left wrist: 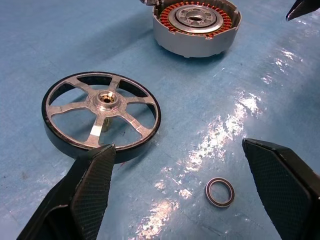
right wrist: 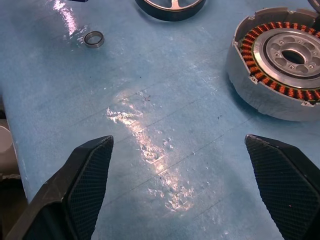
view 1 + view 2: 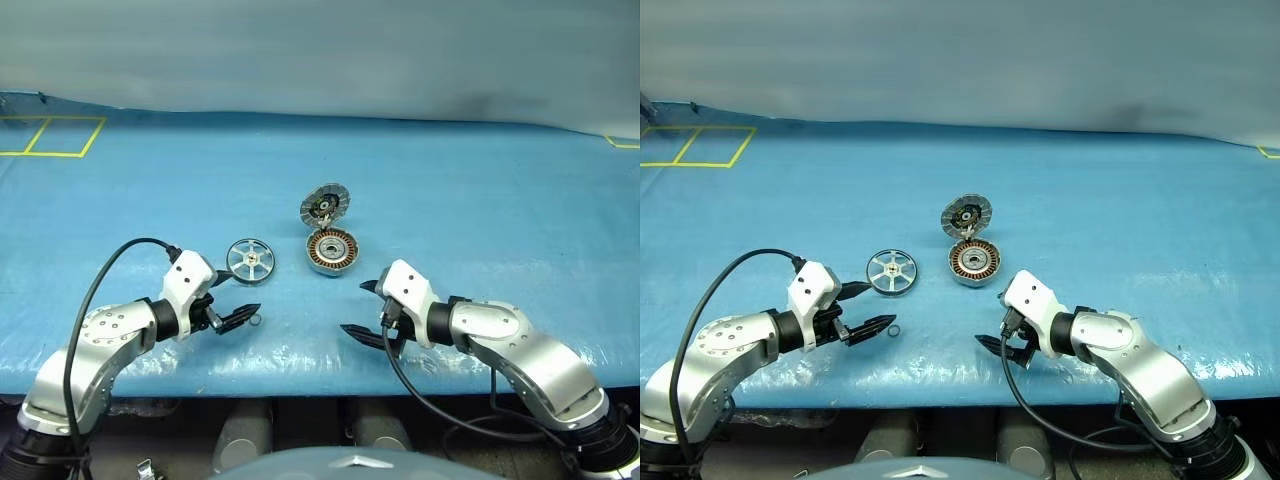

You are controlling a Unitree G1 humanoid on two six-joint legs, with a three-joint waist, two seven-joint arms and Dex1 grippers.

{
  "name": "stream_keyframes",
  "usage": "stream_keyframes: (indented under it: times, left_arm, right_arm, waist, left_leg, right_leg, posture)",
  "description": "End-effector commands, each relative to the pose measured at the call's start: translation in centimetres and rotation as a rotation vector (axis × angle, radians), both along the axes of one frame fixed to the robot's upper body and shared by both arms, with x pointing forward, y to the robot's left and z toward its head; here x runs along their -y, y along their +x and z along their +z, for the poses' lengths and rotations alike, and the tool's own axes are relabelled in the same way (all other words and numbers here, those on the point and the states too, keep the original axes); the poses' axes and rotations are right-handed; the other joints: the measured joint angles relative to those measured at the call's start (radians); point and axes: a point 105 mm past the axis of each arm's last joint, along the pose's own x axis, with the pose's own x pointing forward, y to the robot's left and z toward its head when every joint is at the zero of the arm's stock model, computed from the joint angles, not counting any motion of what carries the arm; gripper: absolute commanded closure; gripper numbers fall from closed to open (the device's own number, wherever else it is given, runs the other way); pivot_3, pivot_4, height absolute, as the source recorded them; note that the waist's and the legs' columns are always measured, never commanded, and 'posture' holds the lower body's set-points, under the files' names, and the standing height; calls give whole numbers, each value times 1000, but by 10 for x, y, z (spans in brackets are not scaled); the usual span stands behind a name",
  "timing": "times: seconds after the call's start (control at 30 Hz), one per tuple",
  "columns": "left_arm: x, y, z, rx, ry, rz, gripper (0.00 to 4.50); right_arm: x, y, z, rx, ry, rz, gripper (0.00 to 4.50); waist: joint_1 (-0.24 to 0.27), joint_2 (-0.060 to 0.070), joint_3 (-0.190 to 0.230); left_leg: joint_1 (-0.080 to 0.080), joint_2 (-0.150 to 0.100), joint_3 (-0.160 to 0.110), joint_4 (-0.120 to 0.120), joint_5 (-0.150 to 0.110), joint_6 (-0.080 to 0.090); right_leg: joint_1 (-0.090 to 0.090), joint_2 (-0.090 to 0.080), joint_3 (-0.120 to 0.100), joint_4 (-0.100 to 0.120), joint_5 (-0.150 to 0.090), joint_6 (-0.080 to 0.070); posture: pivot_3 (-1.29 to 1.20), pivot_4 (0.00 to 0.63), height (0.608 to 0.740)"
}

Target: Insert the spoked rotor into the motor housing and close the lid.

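Note:
The spoked rotor lies flat on the blue mat, a shiny wheel with a round hub. To its right sits the motor housing, its copper windings showing. The lid stands tilted up, hinged at the housing's far edge, with its ribbed inner face towards me. My left gripper is open, just in front of the rotor, and its far fingertip is close to the rotor's rim. My right gripper is open and empty in front of the housing, a short way from it.
A tiny thin ring lies on the mat beside my left gripper. Yellow tape squares mark the far left corner. The mat's front edge runs just below both arms. A cable loops over each forearm.

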Motion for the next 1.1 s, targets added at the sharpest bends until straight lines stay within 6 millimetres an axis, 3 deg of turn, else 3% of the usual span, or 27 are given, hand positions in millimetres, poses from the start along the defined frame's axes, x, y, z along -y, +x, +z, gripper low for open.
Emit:
stream_keyframes:
  times: [0.03,0.3,0.6,0.8,1.1]
  left_arm:
    - [3,-2,10,54,40,-31,0]
    - [4,-2,7,54,57,-40,0]
    - [10,-5,1,114,116,-69,0]
    - [13,-11,-2,118,103,-68,0]
    - [16,-14,-3,122,90,-55,0]
  right_arm:
    - [-3,3,6,47,-7,8,20]
    - [-10,15,13,127,-179,153,20]
    - [-31,61,31,242,-398,359,20]
    - [-39,88,28,256,-480,388,20]
    - [-43,97,19,232,-518,415,20]
  waist:
    - [0,-1,0]
    - [-3,0,2]
    - [-6,0,3]
    - [-6,0,3]
    - [-8,1,3]
  left_leg:
    - [0,0,0,0,0,0]
    - [0,0,0,1,0,0]
    - [0,0,0,0,0,0]
    - [0,0,0,0,0,0]
    - [1,0,0,0,0,0]
  right_leg:
    - [0,0,0,0,0,0]
    - [0,0,0,0,0,0]
    - [0,0,-1,0,0,0]
    - [0,0,-1,0,1,0]
    - [0,0,0,2,1,0]
  posture:
    - [0,150,740]
    - [0,150,740]
    - [0,150,740]
    - [0,150,740]
    - [0,150,740]
